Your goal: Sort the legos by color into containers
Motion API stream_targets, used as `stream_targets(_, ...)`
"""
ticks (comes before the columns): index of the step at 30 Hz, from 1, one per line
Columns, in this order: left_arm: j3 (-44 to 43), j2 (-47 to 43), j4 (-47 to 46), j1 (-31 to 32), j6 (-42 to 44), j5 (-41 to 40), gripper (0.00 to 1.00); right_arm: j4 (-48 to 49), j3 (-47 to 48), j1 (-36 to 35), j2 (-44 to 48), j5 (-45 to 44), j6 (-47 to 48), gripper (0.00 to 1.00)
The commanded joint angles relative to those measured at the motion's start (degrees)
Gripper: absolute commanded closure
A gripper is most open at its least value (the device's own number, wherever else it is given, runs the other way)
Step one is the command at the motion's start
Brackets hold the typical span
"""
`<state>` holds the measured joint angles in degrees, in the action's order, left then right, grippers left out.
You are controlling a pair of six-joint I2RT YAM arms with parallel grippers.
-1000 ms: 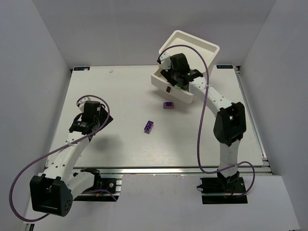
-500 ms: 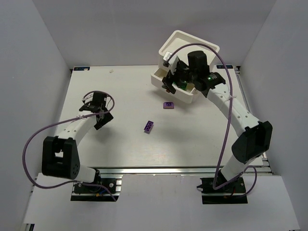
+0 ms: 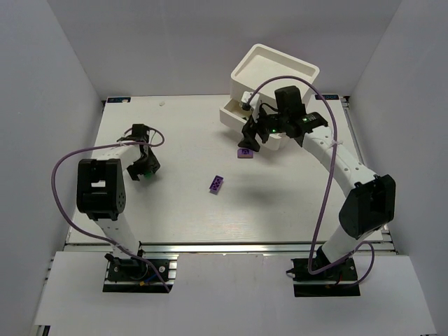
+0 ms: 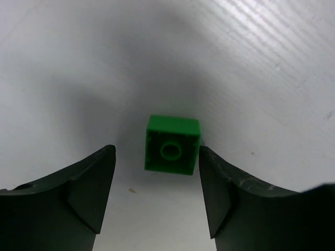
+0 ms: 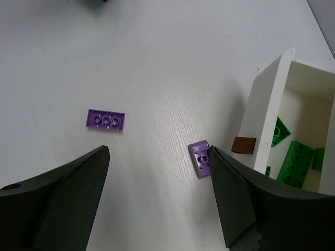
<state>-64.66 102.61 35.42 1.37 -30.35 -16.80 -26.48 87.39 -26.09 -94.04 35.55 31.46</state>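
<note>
So in the last second both arms got busy. My left gripper (image 4: 155, 157) has swung round and dropped low over the table (image 3: 182, 203), and it's now spread wide with a green brick (image 4: 172, 151) sitting right between the fingers. There's a gap on the left side and the right finger is just beside the brick; nothing is pinched yet as far as I can tell. The right gripper (image 5: 159, 157) has come out of the white bin (image 5: 267, 104) and is hanging just in front of it, also released and holding nothing. A small purple brick (image 5: 200, 158) lies by its right finger, close to the bin's wall and its brown mark (image 5: 244, 145). Further out on bare table there's a flat purple piece (image 5: 106, 119), well apart from everything. That bin already has a few other green bricks (image 5: 296, 162) in it, and the white box it slides out of stands behind it; I can't see if anything's in that one. My read: green is nearly done, with the brick under the left gripper the last one I can see, and the two purples on the table still need a home.
</note>
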Motion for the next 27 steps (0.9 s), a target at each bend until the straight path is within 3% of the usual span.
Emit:
stream_targets(1,-5.2,1.4,-2.2,-0.7,4.2,2.6,0.26,1.7,-0.2,0.7,3.4,2.0,-1.3,0.18)
stream_targets(4,-7.6,3.2,-2.0,-1.2,4.9,3.8,0.32,1.9,-0.3,1.0,3.5,2.0,-1.8,0.19)
stream_targets(8,-8.5,3.7,-1.6,-1.2,4.9,5.7,0.65,2.0,-0.6,1.4,3.4,1.9,-2.4,0.21)
stream_targets(9,-8.5,3.5,-1.5,-1.2,4.9,7.0,0.79,2.0,-0.6,1.7,3.5,1.9,-2.5,0.22)
stream_targets(11,-7.9,1.7,-1.8,-1.2,4.4,8.9,0.86,2.2,-0.7,1.7,3.6,1.9,-2.6,0.24)
stream_targets(15,-7.3,-2.8,-3.8,-0.1,3.1,16.7,0.93,2.7,-0.7,2.4,3.6,1.2,-3.5,0.27)
stream_targets(20,-8.2,-6.1,-13.8,2.0,-4.4,35.3,0.97,5.0,-0.8,3.6,4.0,-1.6,-6.3,0.30)
stream_targets(23,-11.7,-4.7,-21.4,4.0,-11.1,42.4,0.99,8.8,-2.0,4.2,4.7,-5.2,-9.7,0.37)
stream_targets(24,-14.7,-2.7,-22.9,5.7,-12.7,43.3,0.99,9.4,-2.2,4.2,4.7,-7.1,-10.8,0.52)
stream_targets(27,-20.7,3.2,-27.6,9.3,-17.5,45.3,0.99,10.8,-2.5,4.8,4.9,-8.9,-13.2,0.60)
